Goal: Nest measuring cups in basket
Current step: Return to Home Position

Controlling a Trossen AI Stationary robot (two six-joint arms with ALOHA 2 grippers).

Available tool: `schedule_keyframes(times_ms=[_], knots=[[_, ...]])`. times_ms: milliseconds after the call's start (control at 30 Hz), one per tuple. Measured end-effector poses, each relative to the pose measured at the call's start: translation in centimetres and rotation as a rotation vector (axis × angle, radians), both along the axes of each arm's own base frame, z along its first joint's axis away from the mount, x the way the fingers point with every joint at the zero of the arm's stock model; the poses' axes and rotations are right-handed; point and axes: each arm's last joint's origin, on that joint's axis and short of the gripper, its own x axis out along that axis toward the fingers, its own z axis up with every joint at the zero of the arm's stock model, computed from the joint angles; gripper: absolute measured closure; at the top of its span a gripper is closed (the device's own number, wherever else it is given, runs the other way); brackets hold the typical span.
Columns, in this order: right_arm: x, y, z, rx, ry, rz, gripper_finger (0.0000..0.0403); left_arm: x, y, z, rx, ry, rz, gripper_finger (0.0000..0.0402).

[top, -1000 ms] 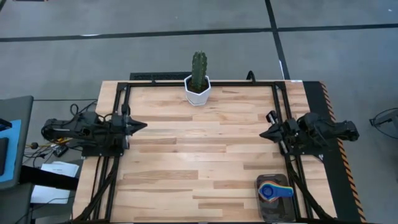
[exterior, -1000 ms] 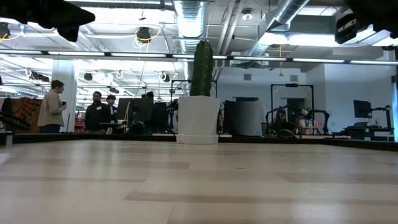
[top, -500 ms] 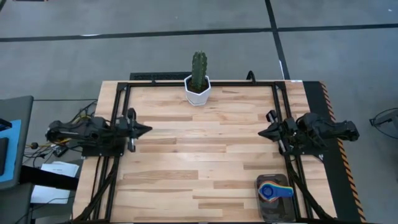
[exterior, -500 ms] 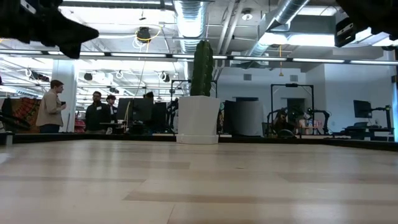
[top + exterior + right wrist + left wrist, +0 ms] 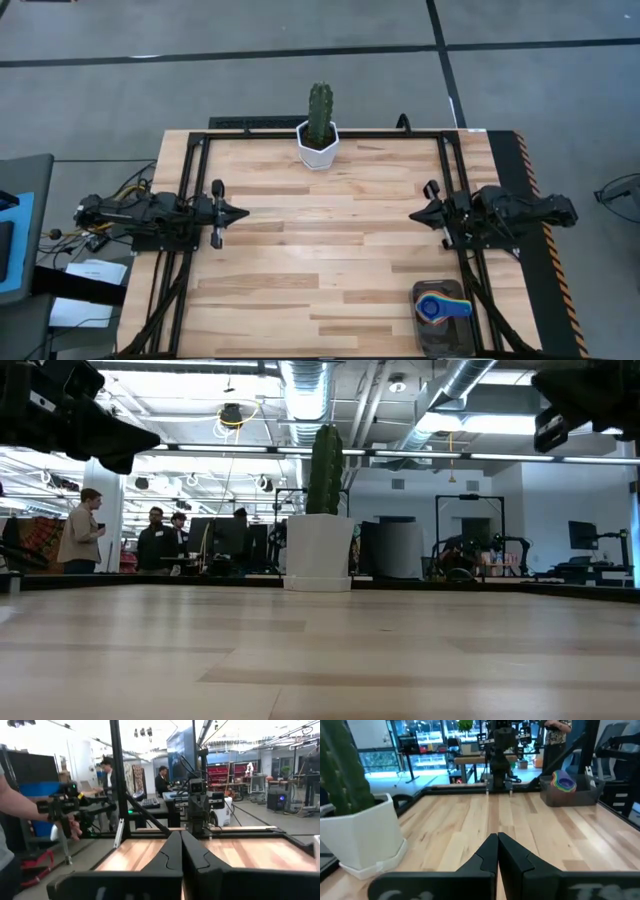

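Observation:
The dark grey basket stands at the table's near right corner. The measuring cups lie in it as one nested stack, a blue one on top, coloured rims showing beside it. The left wrist view shows the basket and the cups far off. My left gripper hovers shut over the table's left side, pointing level toward the middle. My right gripper hovers shut over the right side, facing it. Both are far from the basket and hold nothing.
A white hexagonal pot with a cactus stands at the middle of the far edge, close beside my left gripper's line of sight. Black frame rails run along the table's sides. People stand in the room beyond.
My left gripper has sunk toward the table, staying level and shut, with its tip a little nearer the table's middle. The cups and basket have kept still.

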Motion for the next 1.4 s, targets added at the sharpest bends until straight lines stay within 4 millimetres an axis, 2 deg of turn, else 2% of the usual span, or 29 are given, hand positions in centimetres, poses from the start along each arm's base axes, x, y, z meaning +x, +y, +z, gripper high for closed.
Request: schedule_keyframes(times_ms=[167,367,533,1400], knots=[[0.6,-0.1,-1.8,0.084,-0.016,0.004,0.0396,0.0,-0.1,-0.1,-0.015,0.008,-0.024,0.0401],[0.6,-0.4,-1.8,0.046,-0.022,-0.031,0.0398,0.1,-0.1,-0.3,-0.01,0.009,-0.025,0.0401],[0.6,-0.5,-1.9,0.022,-0.015,-0.032,0.0393,0.4,-0.1,-1.5,-0.062,0.009,-0.031,0.0401],[0.8,-0.9,-3.5,-0.081,0.132,-0.041,0.0398,0.4,-0.5,-1.7,-0.107,0.035,-0.196,0.0401]])
